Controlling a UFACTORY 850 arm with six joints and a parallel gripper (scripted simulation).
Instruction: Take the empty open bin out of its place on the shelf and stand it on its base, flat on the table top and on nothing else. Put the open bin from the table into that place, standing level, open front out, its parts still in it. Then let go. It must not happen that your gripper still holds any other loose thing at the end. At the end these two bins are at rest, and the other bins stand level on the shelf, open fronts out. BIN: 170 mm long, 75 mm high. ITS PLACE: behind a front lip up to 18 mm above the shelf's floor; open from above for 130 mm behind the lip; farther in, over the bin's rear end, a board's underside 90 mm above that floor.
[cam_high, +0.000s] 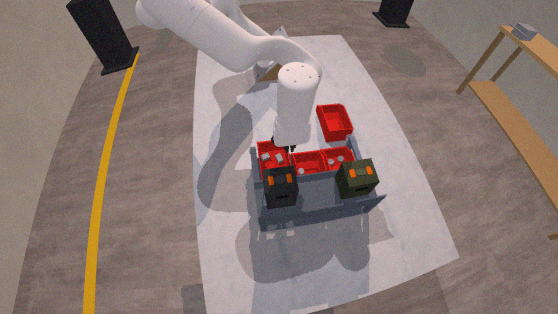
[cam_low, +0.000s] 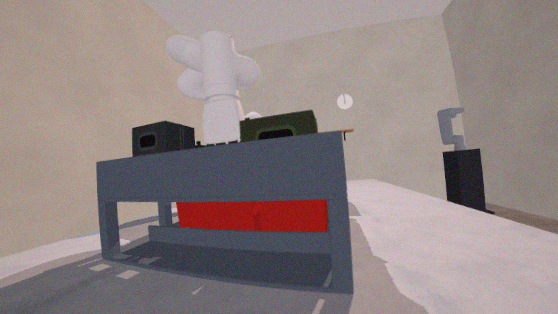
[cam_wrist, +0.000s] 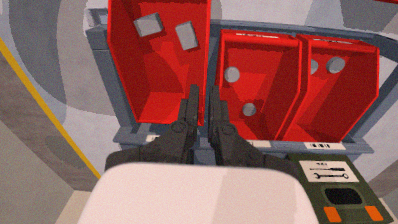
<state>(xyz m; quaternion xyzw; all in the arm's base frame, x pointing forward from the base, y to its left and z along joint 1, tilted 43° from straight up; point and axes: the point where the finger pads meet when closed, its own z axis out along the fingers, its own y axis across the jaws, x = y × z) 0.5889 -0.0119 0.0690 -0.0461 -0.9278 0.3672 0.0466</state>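
The left bin (cam_high: 273, 167) (cam_wrist: 165, 107), with two grey blocks in it, sits askew at the left end of the grey shelf (cam_high: 312, 220) (cam_low: 225, 175). It looks higher and farther out over the front lip than its neighbours and does not show under the board in the exterior view. My gripper (cam_wrist: 204, 97) (cam_high: 292, 148) is slightly open and empty, its tips over that bin's right wall near the gap to the middle bin, gripping nothing. The empty red bin (cam_high: 336, 121) stands on its base on the table top, in front of the shelf's right end.
The middle bin (cam_high: 307, 162) (cam_wrist: 265, 75) and right bin (cam_high: 345, 152) (cam_wrist: 342, 100) hold round parts and stand in the shelf. A black case (cam_high: 281, 192) (cam_low: 160, 139) and a green case (cam_high: 357, 180) (cam_low: 280, 125) stand on top at the rear.
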